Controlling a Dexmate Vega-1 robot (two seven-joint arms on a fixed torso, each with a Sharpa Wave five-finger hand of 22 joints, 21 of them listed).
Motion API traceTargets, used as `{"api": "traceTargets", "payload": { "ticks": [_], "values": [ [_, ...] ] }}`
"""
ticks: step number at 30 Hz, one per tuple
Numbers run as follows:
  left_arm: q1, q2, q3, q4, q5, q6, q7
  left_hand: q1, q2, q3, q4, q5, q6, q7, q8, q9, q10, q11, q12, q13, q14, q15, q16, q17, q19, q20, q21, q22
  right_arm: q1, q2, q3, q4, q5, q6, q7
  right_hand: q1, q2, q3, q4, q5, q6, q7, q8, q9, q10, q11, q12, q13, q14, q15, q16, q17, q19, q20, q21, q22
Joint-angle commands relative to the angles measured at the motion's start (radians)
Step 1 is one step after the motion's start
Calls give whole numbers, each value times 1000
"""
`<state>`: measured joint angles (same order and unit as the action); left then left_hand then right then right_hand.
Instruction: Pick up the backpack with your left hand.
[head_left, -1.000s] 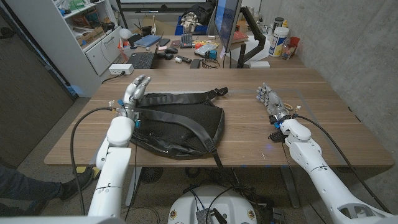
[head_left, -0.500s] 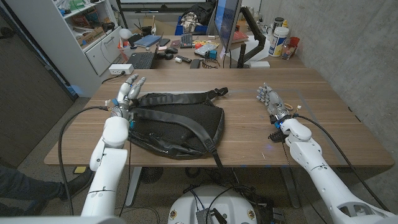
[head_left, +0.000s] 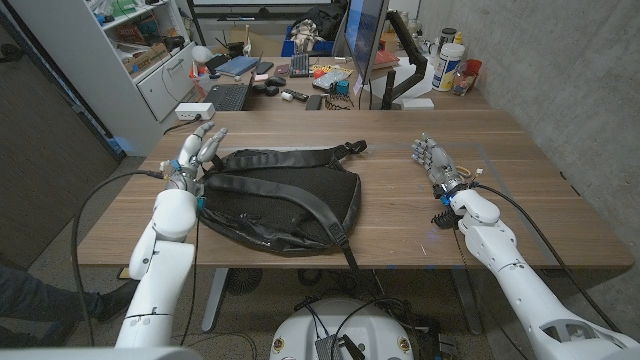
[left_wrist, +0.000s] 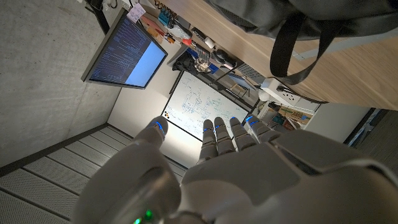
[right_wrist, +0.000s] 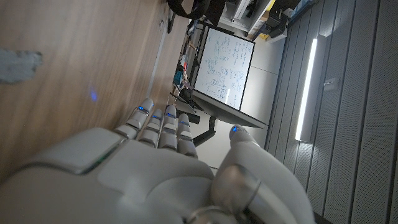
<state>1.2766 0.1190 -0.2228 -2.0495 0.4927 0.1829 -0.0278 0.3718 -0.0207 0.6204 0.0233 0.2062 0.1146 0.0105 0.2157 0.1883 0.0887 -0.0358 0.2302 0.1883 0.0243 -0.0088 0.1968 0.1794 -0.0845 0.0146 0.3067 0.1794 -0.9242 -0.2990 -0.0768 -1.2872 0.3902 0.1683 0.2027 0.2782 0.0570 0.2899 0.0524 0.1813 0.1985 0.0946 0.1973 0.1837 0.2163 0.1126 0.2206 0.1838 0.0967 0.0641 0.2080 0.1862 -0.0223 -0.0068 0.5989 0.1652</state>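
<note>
The black backpack (head_left: 283, 203) lies flat at the middle of the wooden table (head_left: 540, 200), its long axis running left to right, straps across its top. Your left hand (head_left: 196, 150) sits just beside its left end, fingers spread, holding nothing. Your right hand (head_left: 434, 159) stands well apart, fingers extended, empty.

One backpack (head_left: 285, 205) lies on one table (head_left: 520, 200), with two straps (head_left: 300, 200) across it. Two hands are over the table: the left hand (head_left: 196, 150) and the right hand (head_left: 432, 157). Behind stand one monitor (head_left: 364, 40), one laptop (head_left: 228, 96) and one shelf unit (head_left: 150, 50).
</note>
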Motion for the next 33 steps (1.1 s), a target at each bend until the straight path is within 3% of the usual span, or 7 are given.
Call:
{"api": "traceTargets", "payload": {
  "ticks": [1, 12, 15, 33],
  "values": [
    [37, 12, -31, -45, 23, 38, -43, 9, -1, 3, -5, -5, 6, -4, 4, 3, 6, -4, -2, 6, 8, 0, 1, 2, -2, 7, -4, 2, 18, -8, -11, 20, -9, -17, 11, 3, 9, 5, -5, 3, 7, -1, 2, 5, 5, -1, 6, 2, 9, 1, 1, 3, 0, -1, -3, 6],
    [59, -20, -7, -85, 147, 109, 73, 9, -4, 0, -7, -7, 5, -6, 1, 3, 10, -3, -3, 6, 12, 4, 1, 3, -3, 22, -7, 2, 22, -8, -16, 32, -9, -19, 19, 3, 10, 5, -6, 2, 7, -2, 2, 6, 8, -3, 6, 2, 13, -1, 1, 3, 3, -1, -8, 6],
    [48, -19, -10, -81, 140, 125, 65, 9, -6, -1, -9, -9, 11, -4, 3, 3, 13, -3, -3, 6, 18, 7, 3, 3, -1, 23, -8, 2, 18, -8, -13, 34, -7, -17, 19, 2, 11, 5, -6, 2, 8, -2, 2, 6, 8, -4, 6, 2, 14, -2, 1, 3, 4, -1, -9, 6],
    [-36, 55, 7, 1, 197, 223, 17, 7, -11, -6, -10, -13, 12, -10, 0, 4, 12, -4, -7, 7, 20, 10, 1, 5, 6, 49, -11, 2, -17, -13, 8, 2, 2, -18, -4, 2, 11, 4, -8, 2, 9, -6, 1, 6, 12, -3, 6, 2, 18, -3, 0, 3, 8, 0, -17, 6]
  ]
}}
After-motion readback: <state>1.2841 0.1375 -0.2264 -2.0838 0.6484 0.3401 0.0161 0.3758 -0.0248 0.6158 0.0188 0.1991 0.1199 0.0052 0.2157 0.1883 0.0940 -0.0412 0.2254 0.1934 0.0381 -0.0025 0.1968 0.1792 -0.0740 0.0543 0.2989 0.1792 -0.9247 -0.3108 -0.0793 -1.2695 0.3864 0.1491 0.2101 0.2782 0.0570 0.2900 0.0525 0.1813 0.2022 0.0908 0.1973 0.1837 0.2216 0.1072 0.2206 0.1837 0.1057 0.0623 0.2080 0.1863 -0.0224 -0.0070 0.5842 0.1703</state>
